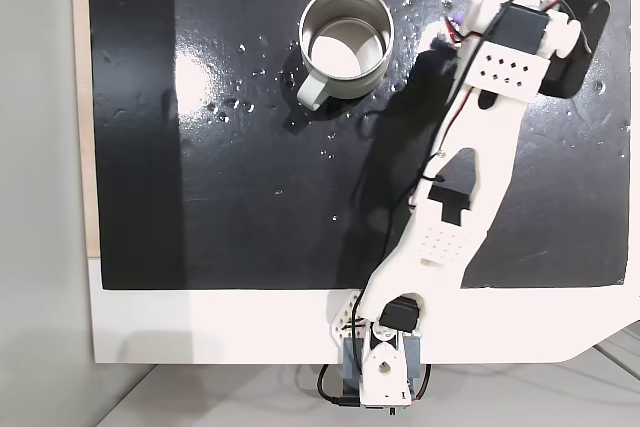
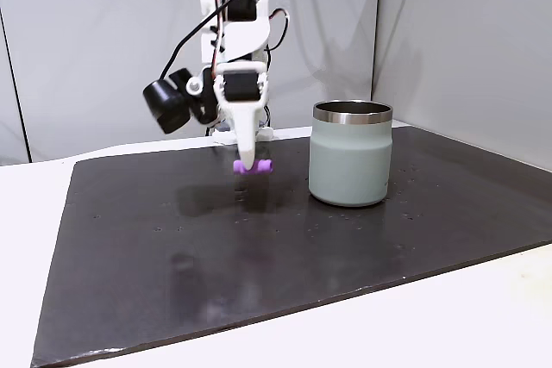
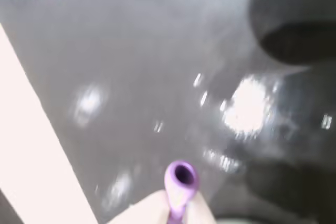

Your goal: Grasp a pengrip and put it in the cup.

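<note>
The light-purple pengrip point(image 2: 254, 166) hangs above the black mat, pinched at the tip of my gripper point(image 2: 248, 164), which is shut on it. From above, a sliver of the pengrip point(image 1: 456, 19) shows beside the gripper point(image 1: 458, 25), to the right of the cup. In the wrist view the pengrip point(image 3: 180, 182) points its hollow end at the camera from between my fingertips point(image 3: 152, 208). The silvery metal cup point(image 1: 346, 41) with its whitish handle stands upright at the mat's far middle; in the side fixed view the cup point(image 2: 350, 154) is right of the gripper, apart from it.
A black mat point(image 1: 220, 197) covers the white table point(image 1: 200, 327). The arm's base point(image 1: 380, 367) sits at the near edge. Grey walls point(image 2: 448, 40) stand behind and to the right in the side fixed view. Open mat lies left of the cup.
</note>
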### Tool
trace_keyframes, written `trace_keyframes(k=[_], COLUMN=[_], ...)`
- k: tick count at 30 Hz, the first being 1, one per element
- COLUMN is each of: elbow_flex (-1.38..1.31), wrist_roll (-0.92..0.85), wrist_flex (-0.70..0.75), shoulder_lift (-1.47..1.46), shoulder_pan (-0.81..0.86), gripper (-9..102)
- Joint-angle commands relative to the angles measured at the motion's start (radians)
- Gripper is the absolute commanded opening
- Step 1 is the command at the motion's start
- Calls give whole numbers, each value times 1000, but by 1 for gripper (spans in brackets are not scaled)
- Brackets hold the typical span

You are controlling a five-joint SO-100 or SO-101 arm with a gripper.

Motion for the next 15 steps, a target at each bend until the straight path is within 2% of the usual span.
trace_keyframes(k=[1, 8, 15], elbow_flex=[-91, -127, -118], wrist_roll=[23, 40, 49], wrist_flex=[51, 132, 187], shoulder_lift=[158, 301, 356], shoulder_pan=[-87, -268, -342], gripper=[0, 0, 0])
